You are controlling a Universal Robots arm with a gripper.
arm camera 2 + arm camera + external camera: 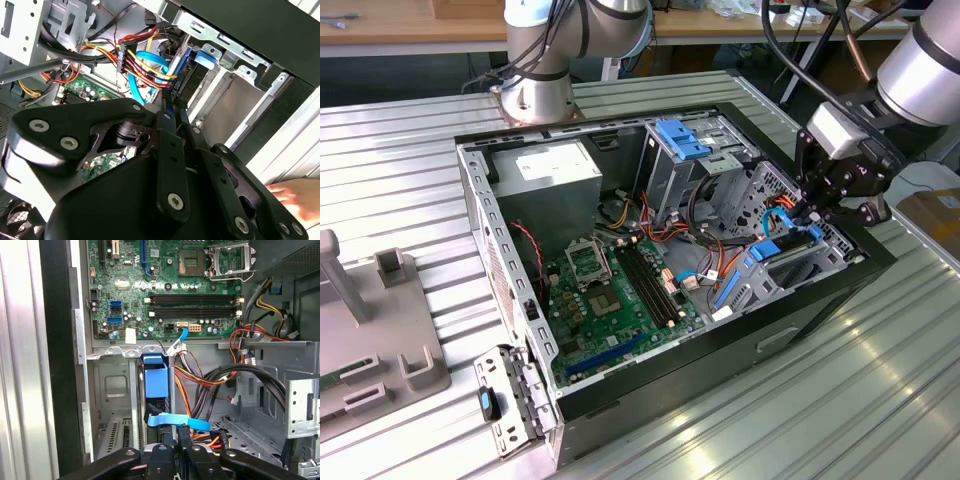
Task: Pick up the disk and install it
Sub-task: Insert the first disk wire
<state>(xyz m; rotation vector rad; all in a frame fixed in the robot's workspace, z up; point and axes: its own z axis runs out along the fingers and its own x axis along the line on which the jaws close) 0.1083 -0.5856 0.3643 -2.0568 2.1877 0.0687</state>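
Nearest, the gripper point(176, 455), low over the drive cage point(116, 390) at the front corner of the computer case point(820, 300), black fingers point(167, 150) drawn almost together with just a thin slit left; something is most likely pinched in that slit. Right off the fingertips, the disk point(156, 380), standing on edge down in its slot in the cage, blue bracket facing the camera. Across its near end, a flat blue cable point(177, 421); just beside it, a bundle of red, yellow and black wires point(200, 377). By the case's outer wall in the second wrist view, a person's hand point(295, 196), blurred. Further in, the green motherboard point(165, 290), flat on the case floor. Beyond that, in the exterior view, the grey power supply point(555, 170) in the far corner, then the arm's base point(535, 95) on the ribbed metal table point(770, 420).
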